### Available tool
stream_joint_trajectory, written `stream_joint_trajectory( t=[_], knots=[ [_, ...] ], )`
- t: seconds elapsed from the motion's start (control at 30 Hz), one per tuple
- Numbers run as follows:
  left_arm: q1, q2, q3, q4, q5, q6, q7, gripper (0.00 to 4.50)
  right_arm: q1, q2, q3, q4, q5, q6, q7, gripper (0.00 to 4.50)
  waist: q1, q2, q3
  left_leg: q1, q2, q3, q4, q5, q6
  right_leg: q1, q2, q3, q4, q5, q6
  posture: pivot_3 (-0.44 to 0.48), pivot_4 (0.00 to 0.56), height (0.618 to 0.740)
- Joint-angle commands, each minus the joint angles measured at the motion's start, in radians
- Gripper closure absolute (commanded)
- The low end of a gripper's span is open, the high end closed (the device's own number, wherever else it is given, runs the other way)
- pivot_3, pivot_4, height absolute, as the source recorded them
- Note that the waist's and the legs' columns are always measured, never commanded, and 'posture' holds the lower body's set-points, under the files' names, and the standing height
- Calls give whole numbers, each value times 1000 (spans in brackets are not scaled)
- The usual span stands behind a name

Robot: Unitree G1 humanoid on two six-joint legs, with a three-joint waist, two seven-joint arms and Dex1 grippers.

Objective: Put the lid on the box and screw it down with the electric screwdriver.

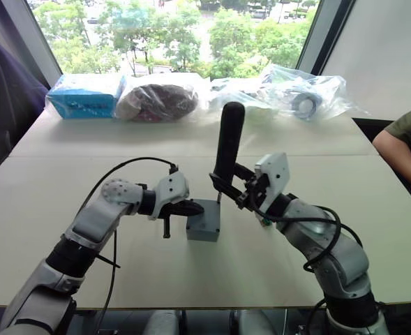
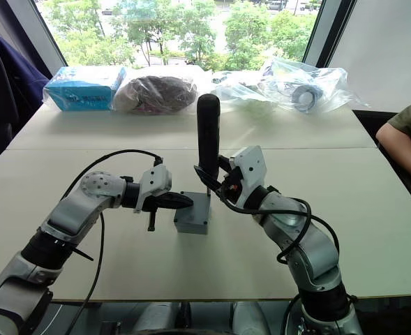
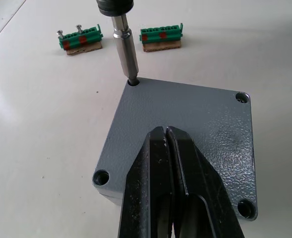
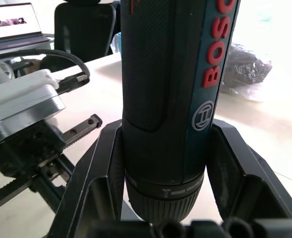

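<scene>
Here, bit to lid: screwdriver stood upright, its bit in a corner hole of the lid seated on the box, mid-worktop.
Right tool: pinching the screwdriver.
Left tool: pressed together, resting on the lid.

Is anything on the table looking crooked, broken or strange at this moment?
Nothing stands out. The lid sits flat and square on the box, the electric screwdriver stands upright with its bit in one corner hole.
</scene>
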Motion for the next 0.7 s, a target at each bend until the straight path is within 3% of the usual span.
stream_joint_trajectory(
  t=[0.03, 0.23, 0.7],
  knots=[
    [70, 19, -98, 99, 94, 52, 4, 4500, 25, -25, 59, 145, -60, -7, 35, 2744, -1, 0, 0, 0, 0, 0, 0, 0, 0, 0, 0, 0, 0, 0, 0, 0, 150, 740],
    [82, 28, -97, 88, 93, 56, 7, 4500, -10, 20, 37, 247, -54, 19, -1, 2744, -1, -1, -3, 2, 0, 0, 0, 0, 0, 1, 0, 0, 1, 0, 0, 0, 150, 740],
    [89, 31, -96, 89, 92, 54, 9, 4500, 29, 25, 33, 242, -58, 12, 1, 2744, -2, -1, -10, 3, 0, 0, -1, 0, 0, 2, 0, 0, 0, 0, 0, 0, 150, 740]
  ],
)
